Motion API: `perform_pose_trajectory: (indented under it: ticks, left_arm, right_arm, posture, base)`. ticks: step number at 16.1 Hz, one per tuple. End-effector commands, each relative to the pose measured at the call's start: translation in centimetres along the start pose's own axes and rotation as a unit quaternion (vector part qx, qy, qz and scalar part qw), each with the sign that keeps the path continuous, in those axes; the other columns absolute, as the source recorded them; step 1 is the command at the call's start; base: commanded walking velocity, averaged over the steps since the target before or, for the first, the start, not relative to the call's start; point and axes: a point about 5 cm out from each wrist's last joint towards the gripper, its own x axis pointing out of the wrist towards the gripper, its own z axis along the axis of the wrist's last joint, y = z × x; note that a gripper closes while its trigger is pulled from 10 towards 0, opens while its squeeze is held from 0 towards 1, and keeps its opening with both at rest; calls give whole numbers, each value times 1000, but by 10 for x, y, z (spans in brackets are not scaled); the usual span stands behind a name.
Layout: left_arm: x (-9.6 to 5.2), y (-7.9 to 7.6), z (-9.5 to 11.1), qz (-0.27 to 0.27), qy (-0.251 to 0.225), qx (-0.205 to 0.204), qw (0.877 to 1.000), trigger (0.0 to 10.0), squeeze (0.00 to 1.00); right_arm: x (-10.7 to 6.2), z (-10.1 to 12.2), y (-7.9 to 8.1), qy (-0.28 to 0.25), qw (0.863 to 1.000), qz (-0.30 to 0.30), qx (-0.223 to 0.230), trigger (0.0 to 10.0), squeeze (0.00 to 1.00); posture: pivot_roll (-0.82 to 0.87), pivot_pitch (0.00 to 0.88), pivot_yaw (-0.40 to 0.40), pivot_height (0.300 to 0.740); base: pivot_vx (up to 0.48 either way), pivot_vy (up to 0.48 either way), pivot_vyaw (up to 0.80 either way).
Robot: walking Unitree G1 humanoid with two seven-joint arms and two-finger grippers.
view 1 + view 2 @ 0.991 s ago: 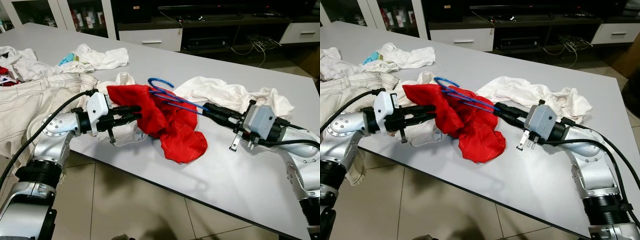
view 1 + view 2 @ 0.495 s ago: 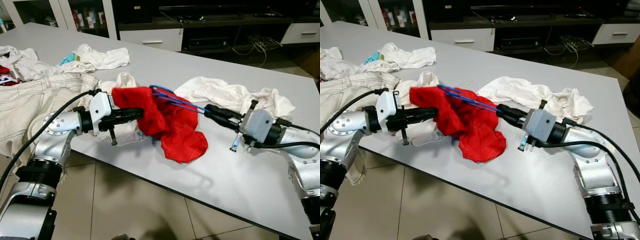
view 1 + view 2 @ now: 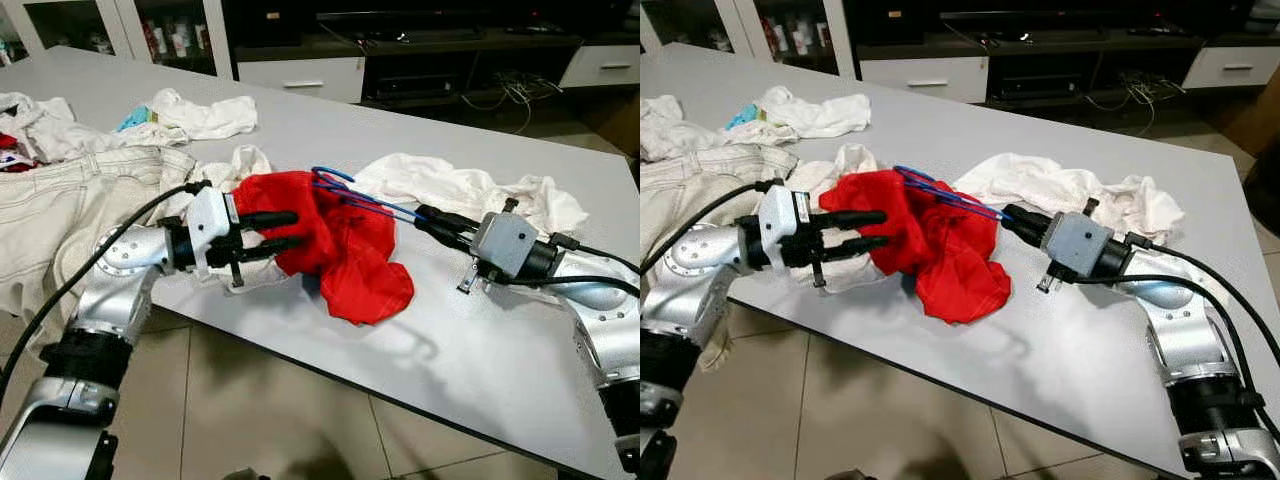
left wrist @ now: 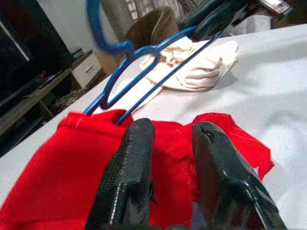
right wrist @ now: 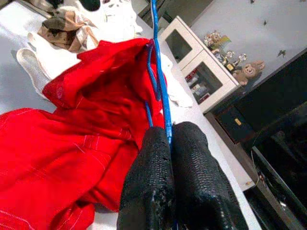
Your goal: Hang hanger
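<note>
Left gripper (image 3: 285, 231) has let go of the red shirt (image 3: 345, 245), fingers spread, while right gripper (image 5: 165, 139) stays clamped on the blue hanger (image 3: 355, 196) half inside it, so next it needs a regrab to keep threading.

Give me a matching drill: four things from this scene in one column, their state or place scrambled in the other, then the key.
1. left gripper
2. right gripper
3. hanger
4. jeans

A. blue, partly inside the red garment
B. open at the red garment's edge
C. pale, on the table's left side
D. shut on the hanger

Pairs: 1-B, 2-D, 3-A, 4-C
</note>
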Motion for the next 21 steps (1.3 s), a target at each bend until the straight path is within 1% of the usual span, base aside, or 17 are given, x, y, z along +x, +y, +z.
perform_pose_trajectory:
  ticks: [1, 2, 3, 7, 8, 10, 11, 12, 13, 14, 16, 17, 18, 19, 21]
  left_arm:
    - [-2, 0, 1, 0, 4, 5, 1000, 10000, 1000]
    - [-5, 0, 0, 4, 12, 12, 1000, 10000, 471]
    - [-8, 2, 0, 11, 17, 19, 1000, 10000, 0]
    - [-20, 11, 3, 55, 16, 22, 998, 10000, 0]
    - [-25, 14, 2, 62, 25, 27, 997, 10000, 0]
    - [-38, 21, -1, 71, 54, 41, 995, 10000, 0]
    - [-42, 25, -1, 74, 63, 45, 994, 10000, 0]
    - [-44, 26, -1, 75, 67, 47, 994, 10000, 0]
    - [-47, 29, 0, 79, 73, 51, 993, 10000, 0]
    - [-51, 32, 1, 82, 79, 55, 992, 10000, 0]
    - [-56, 33, -1, 74, 98, 52, 991, 10000, 0]
    - [-58, 33, -4, 66, 112, 52, 990, 10000, 0]
    - [-62, 32, -11, 50, 146, 54, 987, 10000, 0]
    - [-64, 34, -13, 52, 153, 55, 985, 10000, 0]
    - [-63, 39, -11, 65, 150, 57, 985, 10000, 0]
  right_arm:
    - [-1, 1, -6, -1, 1000, -9, -11, 10000, 0]
    - [-4, -2, -6, 3, 1000, -8, -14, 10000, 0]
    - [-7, -4, -5, 8, 1000, -5, -21, 10000, 0]
    - [-15, -10, -1, 15, 999, -1, -36, 10000, 27]
    - [-16, -10, 0, 12, 999, 1, -43, 10000, 51]
    - [-18, -9, 0, 1, 998, 1, -60, 10000, 59]
    - [-18, -7, -2, -6, 998, -4, -65, 10000, 63]
    - [-18, -6, -2, -9, 998, -6, -68, 10000, 59]
    - [-15, -4, -3, -17, 997, -11, -69, 10000, 63]
    - [-12, -3, -1, -24, 997, -13, -65, 10000, 67]
    - [-6, -3, 6, -33, 998, -9, -61, 10000, 67]
    - [-5, -3, 8, -37, 998, -8, -59, 10000, 67]
    - [-2, 0, 11, -49, 997, -7, -57, 10000, 63]
    - [0, 4, 12, -62, 996, -7, -59, 10000, 63]
    - [0, 10, 11, -76, 995, -6, -63, 10000, 67]
  posture:
    - [-60, 0, 10, 740]
    - [-58, 0, 9, 740]
    - [-56, 0, 7, 740]
    - [-54, 0, 5, 740]
    - [-58, 0, 5, 740]
    - [-55, 0, 4, 740]
    - [-55, 0, 5, 740]
    - [-55, 0, 5, 740]
    - [-55, 0, 6, 740]
    - [-57, 0, 8, 740]
    - [-57, 0, 11, 740]
    - [-54, 0, 12, 740]
    - [-47, 0, 10, 740]
    - [-46, 0, 11, 740]
    - [-47, 0, 12, 740]
  base:
    - [0, 0, 0]
    - [0, 0, 0]
    - [0, 0, 0]
    - [0, 0, 0]
    - [0, 0, 0]
    - [0, 0, 0]
    - [0, 0, 0]
    - [0, 0, 0]
    - [0, 0, 0]
    - [0, 0, 0]
    - [0, 0, 0]
    - [0, 0, 0]
    - [0, 0, 0]
    - [0, 0, 0]
    - [0, 0, 0]
